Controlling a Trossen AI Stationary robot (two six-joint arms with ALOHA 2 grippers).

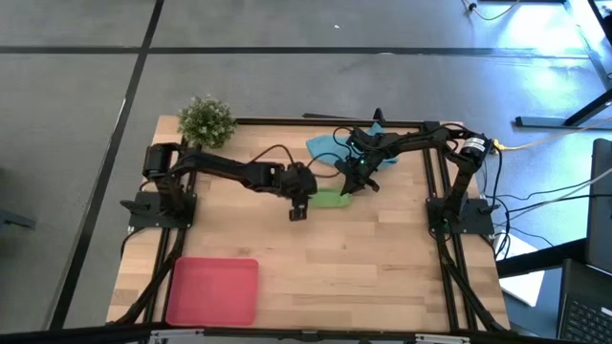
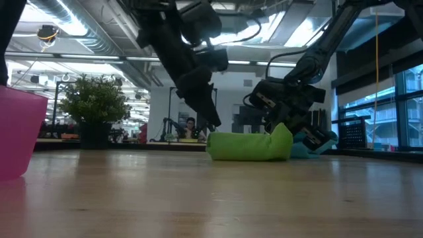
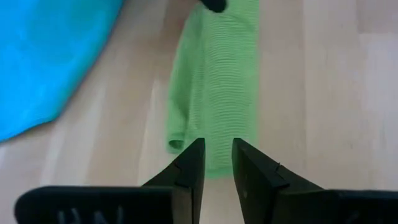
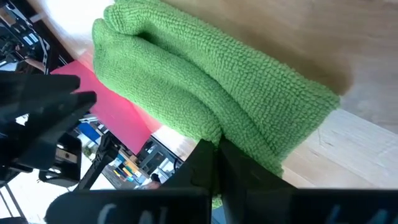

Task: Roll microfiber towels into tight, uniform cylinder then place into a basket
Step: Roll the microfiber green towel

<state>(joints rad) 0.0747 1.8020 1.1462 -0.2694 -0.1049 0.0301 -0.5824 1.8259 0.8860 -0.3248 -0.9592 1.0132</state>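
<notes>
The lime green towel [image 1: 331,198], loosely rolled, lies on the table's middle with its length left to right; in the low view the roll [image 2: 248,147] rests on its underside. My right gripper [image 1: 347,187] is shut on its right end. My left gripper [image 3: 216,163] hovers just above and off the roll's left end, its fingers a narrow gap apart and holding nothing. The light blue towel [image 1: 328,145] lies flat behind the roll, toward the far edge. The pinkish-red basket [image 1: 212,290] stands at the near left. My right gripper pinches the green roll's right end [image 4: 231,140] between its two shut fingers, coming slanting down from the table's far right. That end [image 2: 283,134] stands a little higher than the remainder of the roll, which lies on the table.
A small green bushy plant [image 1: 206,119] stands at the far left corner. Black frame rails [image 1: 435,205] run along the table's sides. Bare wood lies between the roll and the basket.
</notes>
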